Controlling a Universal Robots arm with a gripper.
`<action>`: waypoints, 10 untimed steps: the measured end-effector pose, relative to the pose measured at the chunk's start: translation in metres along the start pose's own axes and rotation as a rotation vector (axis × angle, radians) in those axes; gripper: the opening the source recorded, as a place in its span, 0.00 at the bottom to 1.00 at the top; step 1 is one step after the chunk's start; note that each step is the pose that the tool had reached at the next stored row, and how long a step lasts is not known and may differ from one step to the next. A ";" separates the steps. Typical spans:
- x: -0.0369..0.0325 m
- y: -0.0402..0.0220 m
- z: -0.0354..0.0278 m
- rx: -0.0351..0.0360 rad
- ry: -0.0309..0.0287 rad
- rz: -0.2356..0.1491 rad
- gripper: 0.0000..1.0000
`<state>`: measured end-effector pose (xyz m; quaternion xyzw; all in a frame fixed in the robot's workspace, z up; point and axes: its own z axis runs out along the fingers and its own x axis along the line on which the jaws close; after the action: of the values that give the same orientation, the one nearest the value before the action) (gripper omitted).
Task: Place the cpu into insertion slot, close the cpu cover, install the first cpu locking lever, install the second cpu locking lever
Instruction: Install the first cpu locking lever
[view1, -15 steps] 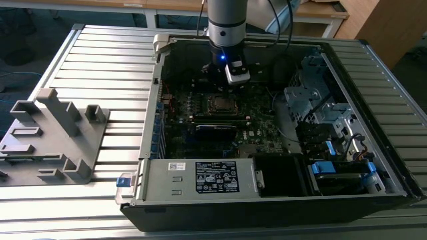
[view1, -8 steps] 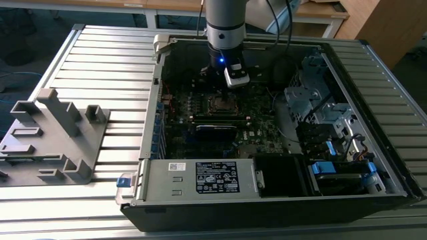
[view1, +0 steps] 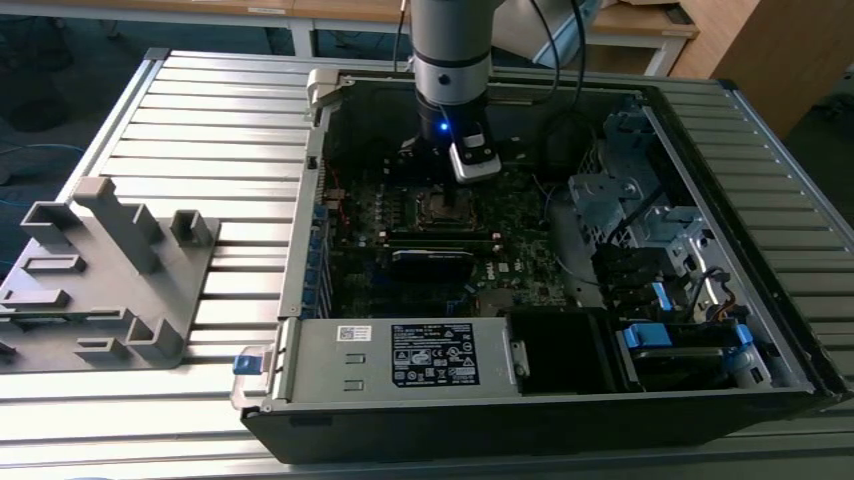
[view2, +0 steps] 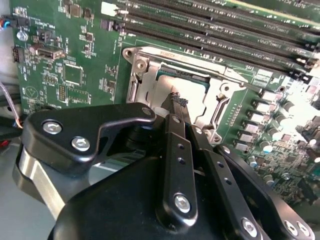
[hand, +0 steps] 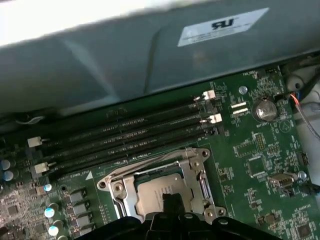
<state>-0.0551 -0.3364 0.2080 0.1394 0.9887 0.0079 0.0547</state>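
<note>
The cpu (hand: 150, 192) lies flat in the insertion slot (view1: 445, 207), its grey metal top showing through the window of the cpu cover (hand: 192, 172). The silvery cover frame (view2: 150, 57) looks lowered around the chip (view2: 161, 95). A thin locking lever rod (hand: 142, 162) runs along the socket side nearest the memory slots. My gripper (view2: 176, 100) hangs right over the socket, its black fingers closed together with nothing visible between them, and the tips (hand: 170, 199) sit just above the chip. In the exterior view the arm stands upright over the board with the gripper (view1: 441, 180) inside the case.
Long black memory slots (hand: 130, 135) run beside the socket. The grey case wall (hand: 150, 60) rises behind them. A power supply (view1: 400, 355) and drive cage (view1: 641, 215) crowd the case. A grey fixture (view1: 107, 270) sits on the table at the exterior view's left.
</note>
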 end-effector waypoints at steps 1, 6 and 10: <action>0.0000 -0.0001 0.0003 -0.0008 0.0003 -0.009 0.11; 0.0000 -0.0002 0.0004 -0.0016 0.0005 -0.016 0.11; -0.0003 -0.0001 0.0007 0.0051 0.0266 -0.016 0.11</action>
<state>-0.0548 -0.3366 0.2074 0.1313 0.9905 0.0068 0.0412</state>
